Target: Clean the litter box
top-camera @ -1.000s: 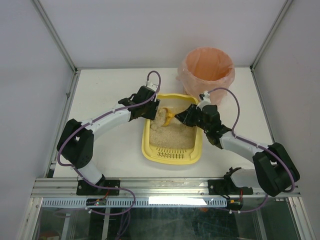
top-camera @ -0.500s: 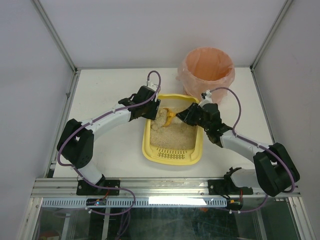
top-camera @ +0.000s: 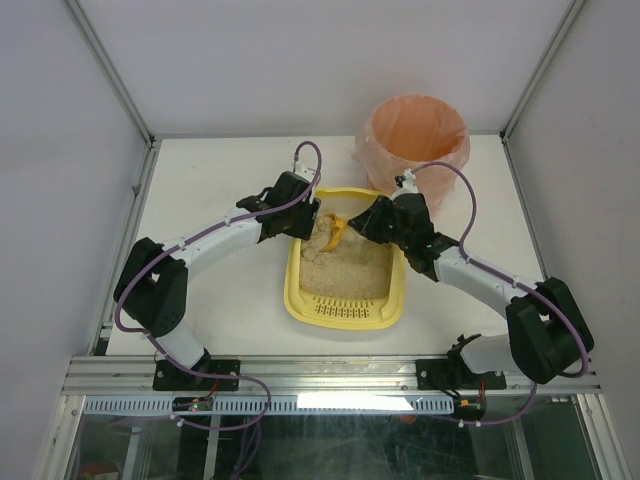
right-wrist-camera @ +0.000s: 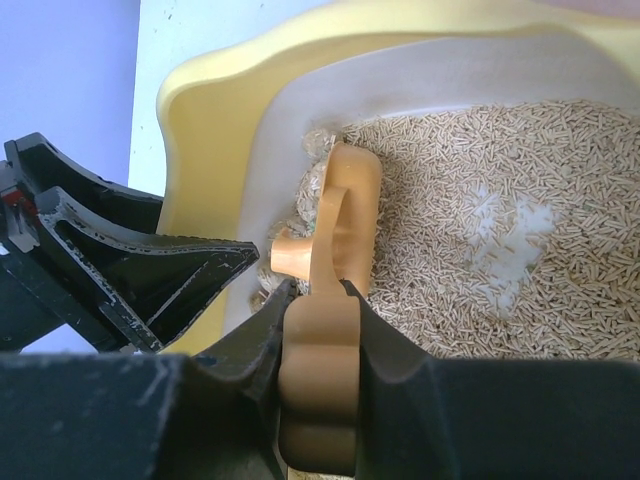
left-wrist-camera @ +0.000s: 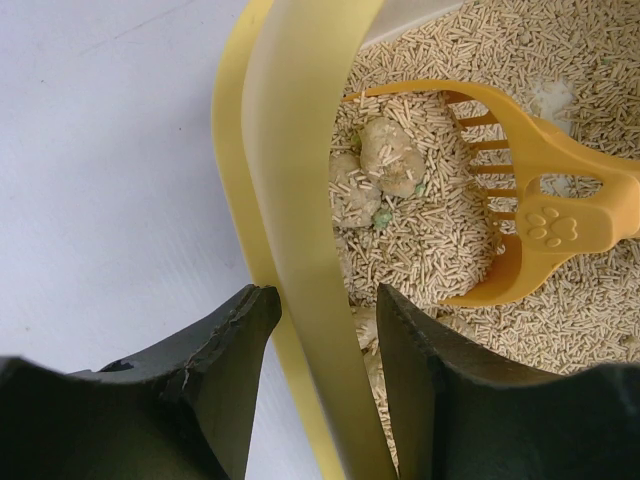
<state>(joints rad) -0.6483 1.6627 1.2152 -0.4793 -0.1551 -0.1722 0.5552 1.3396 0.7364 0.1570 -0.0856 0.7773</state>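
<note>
The litter box lies on the table between the two arms, its grate end nearest their bases. At its far left corner the left gripper straddles the yellow side wall. Its jaws are narrowed on the wall, one outside and one inside, seemingly steadying the box. The right gripper is clamped tight on the handle of the orange scoop, whose slotted blade lies in the litter.

The step in hand looks like scooping. The clumps sit at the scoop's mouth, though whether they rest on the blade cannot be told. The next move likely calls for lifting level, sifting, then carrying to the bin just beyond the box.

The left wrist view shows the clumps most clearly. The right wrist view shows the grip on the handle, and the top view alone shows the bin.
</note>
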